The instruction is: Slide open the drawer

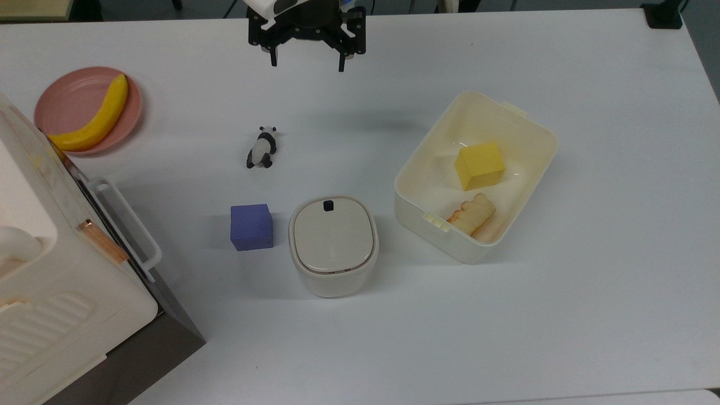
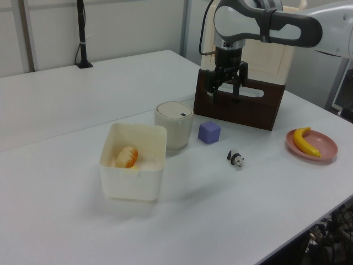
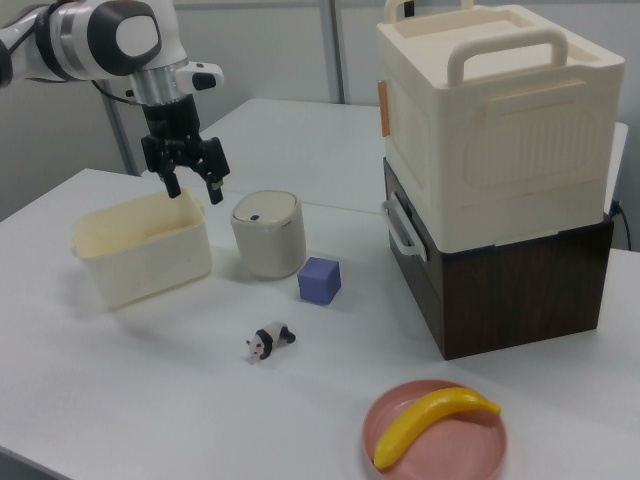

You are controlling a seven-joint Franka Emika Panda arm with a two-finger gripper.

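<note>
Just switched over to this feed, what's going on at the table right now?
The arm's gripper hangs open above the table, holding nothing and well away from the drawer. The drawer is shut, its dark front and white handle facing the table, with a cream box stacked on top of the cabinet. Between gripper and handle lie a toy panda and a purple cube, beside a lidded container. An open bin and a banana on a pink plate sit off to either side.

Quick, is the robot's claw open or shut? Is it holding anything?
The gripper is open and holding nothing, up above the table.
</note>
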